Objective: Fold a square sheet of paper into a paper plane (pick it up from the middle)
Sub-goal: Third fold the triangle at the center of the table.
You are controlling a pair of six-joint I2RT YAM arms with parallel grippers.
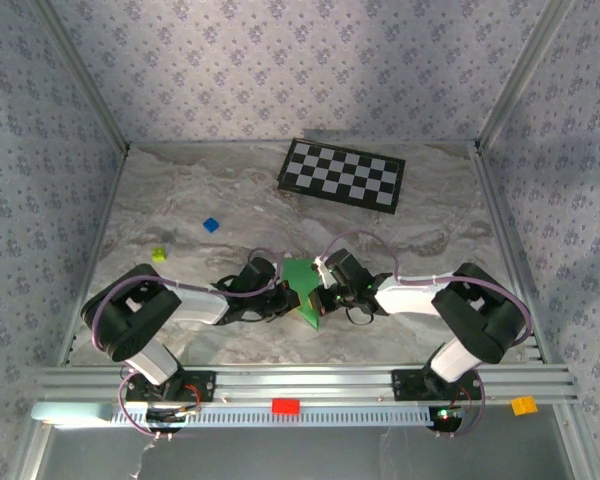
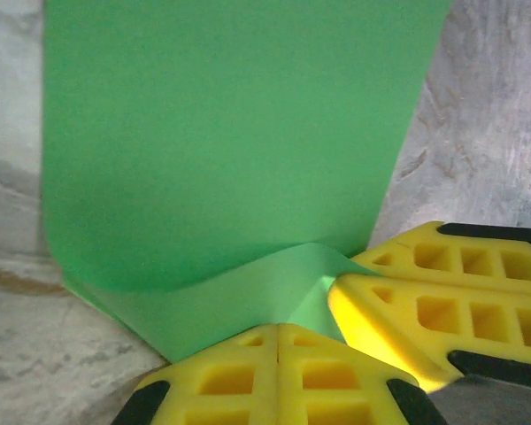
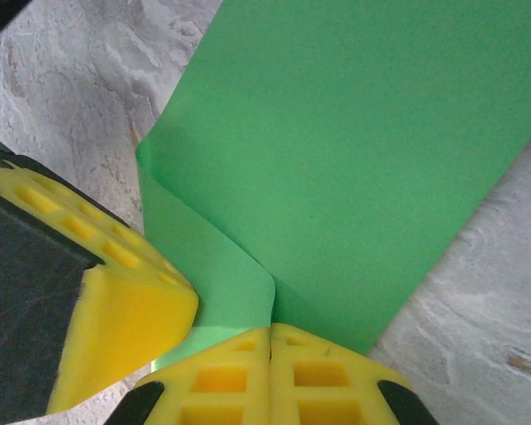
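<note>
Green paper (image 1: 300, 276) lies mid-bench (image 1: 180, 200), partly folded, with one flap curling up. The left end effector (image 2: 279, 329) and right end effector (image 3: 271, 329) are each closed tight, tips touching the paper at its fold from opposite sides. Whether they pinch it is unclear. This looks like creasing: press evenly along the fold, keep the edges aligned, and stop the paper sliding.
</note>
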